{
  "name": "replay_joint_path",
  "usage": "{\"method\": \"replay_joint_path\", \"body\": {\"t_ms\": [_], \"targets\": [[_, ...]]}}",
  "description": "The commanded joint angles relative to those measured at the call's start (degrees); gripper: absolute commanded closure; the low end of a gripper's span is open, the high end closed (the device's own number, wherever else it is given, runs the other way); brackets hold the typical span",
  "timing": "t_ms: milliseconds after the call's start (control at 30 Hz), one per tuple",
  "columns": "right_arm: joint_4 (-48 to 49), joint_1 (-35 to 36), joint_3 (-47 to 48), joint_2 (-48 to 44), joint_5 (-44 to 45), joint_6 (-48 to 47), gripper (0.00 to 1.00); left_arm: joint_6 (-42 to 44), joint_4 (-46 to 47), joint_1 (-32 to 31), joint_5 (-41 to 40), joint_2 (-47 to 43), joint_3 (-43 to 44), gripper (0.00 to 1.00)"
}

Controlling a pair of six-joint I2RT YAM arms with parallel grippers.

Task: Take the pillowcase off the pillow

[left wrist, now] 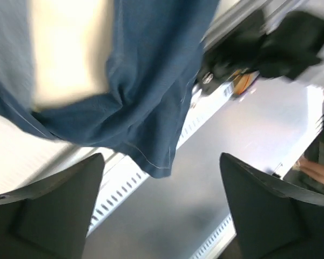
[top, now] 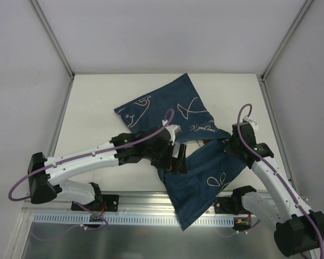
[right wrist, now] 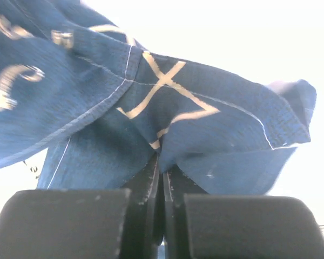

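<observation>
1. The pillowcase (top: 167, 108) lies crumpled across the middle of the table (top: 97, 108). Its far part is spread flat, with the whale print facing up.
2. Its near part folds back towards the arms, and one corner hangs over the rail (top: 140, 202) at the table's near edge.
3. The left gripper (top: 176, 157) reaches in over the middle fold of the cloth.
4. In the left wrist view its fingers (left wrist: 54, 205) stand wide apart with nothing between them. The navy cloth hangs just ahead of them.
5. The same view is blurred, but it shows a cream patch framed by the cloth. This is the pillow (left wrist: 70, 48), still inside the pillowcase.
6. The right gripper (top: 233, 141) sits at the cloth's right edge.
7. In the right wrist view its jaws are pressed together on a bunched hem of the pillowcase, just below a cream cross-shaped print.
8. From the pinch, the cloth fans up and out to both sides.
</observation>
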Motion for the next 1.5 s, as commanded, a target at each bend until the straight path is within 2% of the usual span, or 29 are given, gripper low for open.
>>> {"method": "replay_joint_path", "body": {"t_ms": [0, 33, 67, 100, 167, 233, 400, 633, 767, 833, 933, 967, 1033, 1067, 1167, 1200, 1267, 1300, 1367, 1400, 1433, 1467], "targets": [[-0.30, -3.99, 3.20, -4.10, 0.38, -4.12, 0.93, 6.82, -3.07, 6.34, -0.56, -4.61, 4.28, 0.05], [-1.09, -4.00, 3.81, -3.76, 0.28, -4.57, 0.76, 7.80, -3.70, 7.94, -0.91, -4.09, 6.20, 0.04], [-1.97, -4.09, 4.34, -3.32, 0.02, -4.92, 0.28, 9.20, -4.14, 9.26, -1.61, -3.30, 7.43, 0.01], [-3.98, -4.00, 4.87, -2.71, -0.33, -5.01, 0.12, 10.52, -4.58, 9.97, -3.01, -1.21, 8.75, 0.01], [-6.19, -4.00, 6.37, -1.56, -0.51, -4.75, 0.01, 14.73, -7.03, 10.51, -5.91, 1.87, 13.84, 0.01], [-8.30, -4.09, 6.98, -1.99, -1.21, -5.36, 0.00, 17.63, -8.71, 10.51, -8.72, 6.45, 17.71, 0.01], [-10.94, -4.09, 6.90, -7.52, -3.49, -6.51, 0.04, 22.47, -10.29, 10.51, -14.09, 13.82, 21.06, 0.01], [-14.72, -4.00, 5.50, -11.22, -9.38, -5.45, 0.04, 28.19, -10.30, 10.86, -13.57, 22.71, 24.75, 0.03], [-14.64, -4.00, 2.33, -13.33, -10.18, -3.26, 0.04, 27.84, -10.21, 11.21, -7.96, 27.37, 27.74, 0.10], [-14.55, -3.91, 1.28, -13.42, -10.96, -2.64, 0.04, 28.02, -10.30, 11.21, -7.60, 30.01, 29.67, 0.11], [-13.15, -3.56, -0.21, -13.33, -13.08, -1.32, 0.04, 28.28, -10.30, 11.65, -6.28, 33.35, 31.52, 0.25], [-11.84, -3.30, -0.74, -13.33, -15.69, -0.54, 0.04, 27.85, -10.30, 12.08, -6.19, 34.31, 31.79, 0.39], [-10.60, -2.16, -1.62, -13.33, -16.50, 0.52, 0.03, 26.36, -10.30, 13.92, -5.49, 34.76, 31.53, 0.55], [-9.55, -1.54, -2.50, -13.16, -16.77, 1.66, 0.03, 25.74, -10.21, 14.54, -4.62, 34.76, 31.27, 0.70], [-6.74, 1.09, -4.26, -12.28, -16.95, 3.51, 0.02, 24.86, -10.21, 17.09, -2.06, 33.28, 29.78, 0.90], [-5.16, 2.75, -4.96, -12.02, -16.51, 4.91, 0.02, 24.07, -10.21, 17.97, -1.88, 32.40, 28.38, 1.00], [-3.22, 4.34, -5.67, -10.88, -16.16, 5.88, 0.02, 23.10, -10.21, 18.68, -2.06, 29.50, 26.62, 1.00], [-1.64, 5.83, -6.02, -10.35, -15.89, 6.67, 0.04, 22.05, -10.12, 19.03, -2.84, 28.27, 24.43, 1.00], [-0.58, 7.24, -6.29, -8.60, -15.80, 6.68, 0.17, 19.77, -10.03, 19.90, -4.69, 23.79, 20.22, 1.00], [-0.40, 7.51, -6.20, -8.07, -15.63, 6.77, 0.34, 18.89, -9.86, 20.35, -5.91, 21.95, 18.45, 1.00], [-0.22, 7.78, -6.11, -7.71, -15.10, 6.77, 0.42, 17.92, -9.86, 20.87, -6.27, 18.10, 16.78, 1.00], [-0.31, 7.95, -5.85, -7.45, -14.66, 6.42, 0.55, 16.17, -9.68, 21.92, -6.71, 16.15, 13.28, 1.00]]}}
